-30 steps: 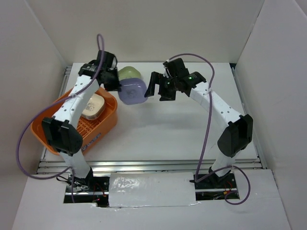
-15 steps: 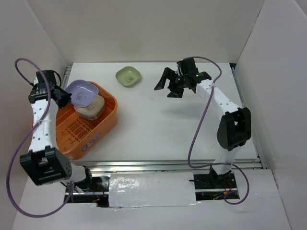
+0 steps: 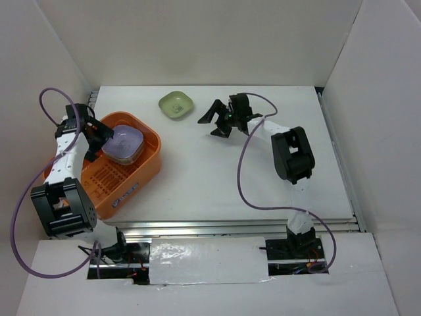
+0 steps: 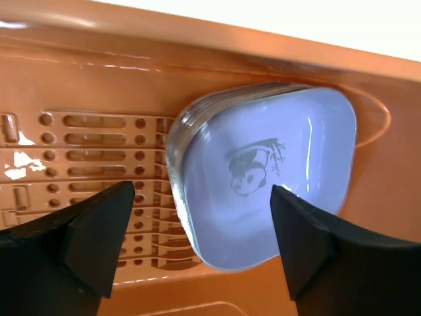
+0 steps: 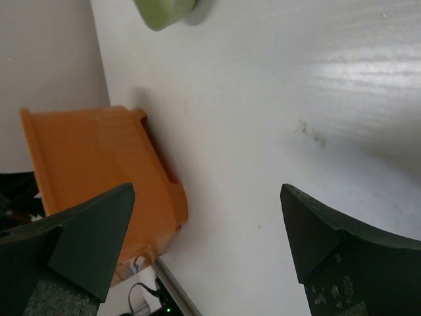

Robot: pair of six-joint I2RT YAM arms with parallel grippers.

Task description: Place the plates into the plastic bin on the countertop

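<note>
The orange plastic bin (image 3: 135, 181) stands at the left of the white countertop (image 3: 217, 178). A stack of plates lies in its far end, with a lilac plate (image 3: 125, 141) (image 4: 263, 174) on top. My left gripper (image 3: 102, 138) (image 4: 204, 243) hangs open just over that plate's near edge, one finger on each side, apart from it. A green plate (image 3: 176, 104) (image 5: 164, 12) lies alone on the countertop at the back. To the right of it my right gripper (image 3: 214, 123) (image 5: 207, 237) stands open and empty, pointing towards the bin (image 5: 99, 184).
White walls close in the countertop on the left, back and right. A metal rail (image 3: 204, 227) runs along the front edge. Purple cables loop off both arms. The bin's slotted floor (image 4: 85, 151) lies bare beside the stack.
My left arm swung left with the lilac plate, set it on the stack in the bin and opened. The right gripper shifted slightly left and stayed open.
</note>
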